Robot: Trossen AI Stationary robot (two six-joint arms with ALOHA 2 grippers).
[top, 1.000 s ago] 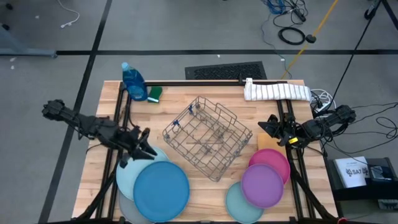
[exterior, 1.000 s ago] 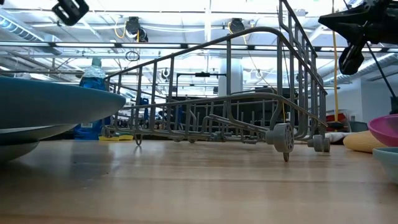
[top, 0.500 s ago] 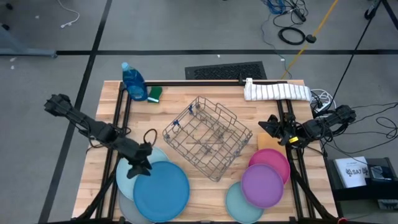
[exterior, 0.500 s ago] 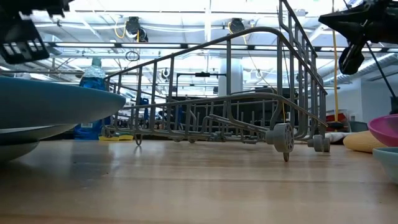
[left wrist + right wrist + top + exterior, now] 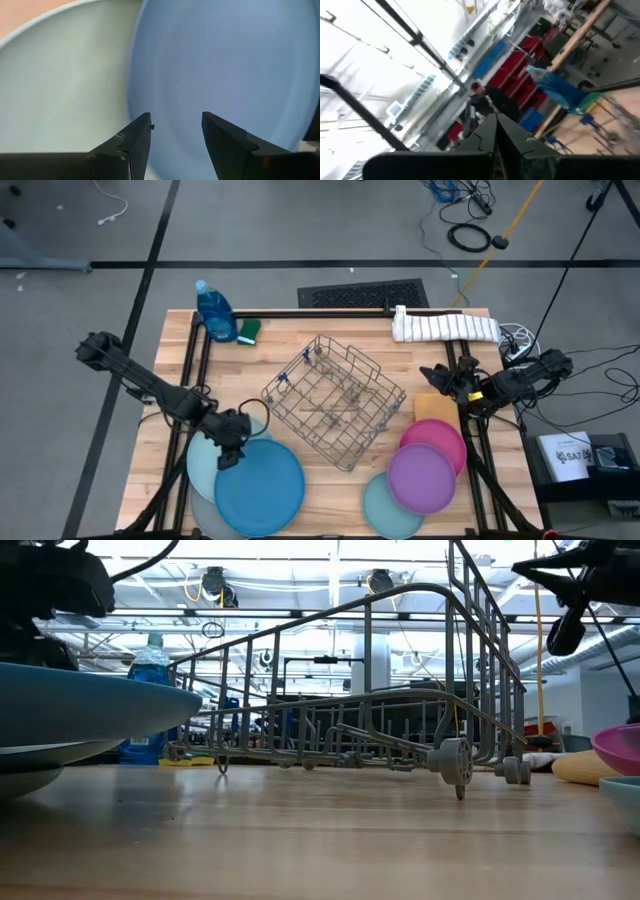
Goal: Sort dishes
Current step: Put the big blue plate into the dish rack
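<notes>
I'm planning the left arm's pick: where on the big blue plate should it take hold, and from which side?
Grip the blue plate by its thin rim at the upper-left edge, where the open left gripper hovers. It lies flat atop the pale blue plate, so come down from above, one finger slipping under the overhanging rim.

Hardly any lettering, number or brand can be read anywhere. The white box (image 5: 567,456) on a black stand right of the table (image 5: 300,490) carries dark print, roughly 'SAT', and the blue bottle (image 5: 214,310) at the far left shows no legible label.
</notes>
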